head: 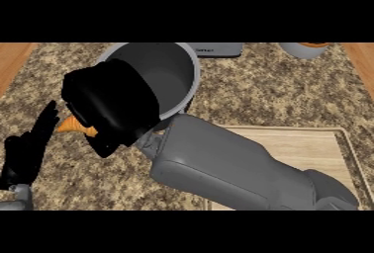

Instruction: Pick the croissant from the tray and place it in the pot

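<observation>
The grey pot [191,74] with a dark inside stands at the back centre of the counter. My right forearm crosses from the lower right, and my right hand [110,104] hangs over the pot's left rim, fingers curled. An orange tip of the croissant [71,126] pokes out below the hand's left side, outside the pot's wall; the rest of it is hidden by the hand. The wooden tray [314,143] lies at the right with nothing visible on its bare part. My left hand [29,148] rests open at the left edge, fingers up.
A grey appliance [219,49] stands behind the pot at the back edge. A grey cup [306,49] with something orange in it sits at the back right. Speckled stone counter [277,94] spreads between pot and tray.
</observation>
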`<state>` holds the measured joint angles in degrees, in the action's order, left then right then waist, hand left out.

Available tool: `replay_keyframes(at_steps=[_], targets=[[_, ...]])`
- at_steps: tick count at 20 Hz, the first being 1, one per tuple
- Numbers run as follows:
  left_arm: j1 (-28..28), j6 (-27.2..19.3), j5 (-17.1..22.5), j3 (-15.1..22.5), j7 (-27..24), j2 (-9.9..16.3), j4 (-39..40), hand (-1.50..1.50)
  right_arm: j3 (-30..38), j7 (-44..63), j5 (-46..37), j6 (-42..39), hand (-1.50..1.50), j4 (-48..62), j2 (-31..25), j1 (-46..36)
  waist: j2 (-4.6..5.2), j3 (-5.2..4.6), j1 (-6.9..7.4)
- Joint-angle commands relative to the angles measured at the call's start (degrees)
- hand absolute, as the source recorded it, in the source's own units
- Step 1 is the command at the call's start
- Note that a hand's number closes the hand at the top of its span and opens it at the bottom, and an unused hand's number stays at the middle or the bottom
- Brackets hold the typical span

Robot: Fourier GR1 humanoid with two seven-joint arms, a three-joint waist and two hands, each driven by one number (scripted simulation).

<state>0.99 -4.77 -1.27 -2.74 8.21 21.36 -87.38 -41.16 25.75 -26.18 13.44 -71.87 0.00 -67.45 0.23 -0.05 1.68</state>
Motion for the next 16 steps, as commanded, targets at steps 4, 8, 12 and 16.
replay_keyframes(at_steps=[4, 8, 12, 16], targets=[[0.1, 0.5, -0.6, 0.0, 1.3, -0.3, -1.0, 0.00, 2.3, -11.1, 6.3, 4.7, 1.50, 20.2, 0.0, -9.3, 0.42, -0.04, 1.65], [0.9, 1.0, -1.2, 1.9, 1.5, -1.2, -3.0, 0.00, 1.1, -17.3, 10.1, 6.3, 1.50, 29.3, 0.0, -10.8, 0.88, -0.07, 3.23], [1.0, 0.7, -2.1, 2.5, -0.4, -2.1, -1.5, 0.00, -1.8, -20.5, 10.8, 7.5, 1.50, 36.1, 0.0, -12.5, 1.35, -0.15, 4.81], [2.8, 1.4, -2.4, 2.5, -3.5, -2.4, 3.1, 0.00, -4.9, -21.2, 12.0, 8.1, 1.50, 39.0, 0.0, -12.9, 1.69, -0.23, 5.55]])
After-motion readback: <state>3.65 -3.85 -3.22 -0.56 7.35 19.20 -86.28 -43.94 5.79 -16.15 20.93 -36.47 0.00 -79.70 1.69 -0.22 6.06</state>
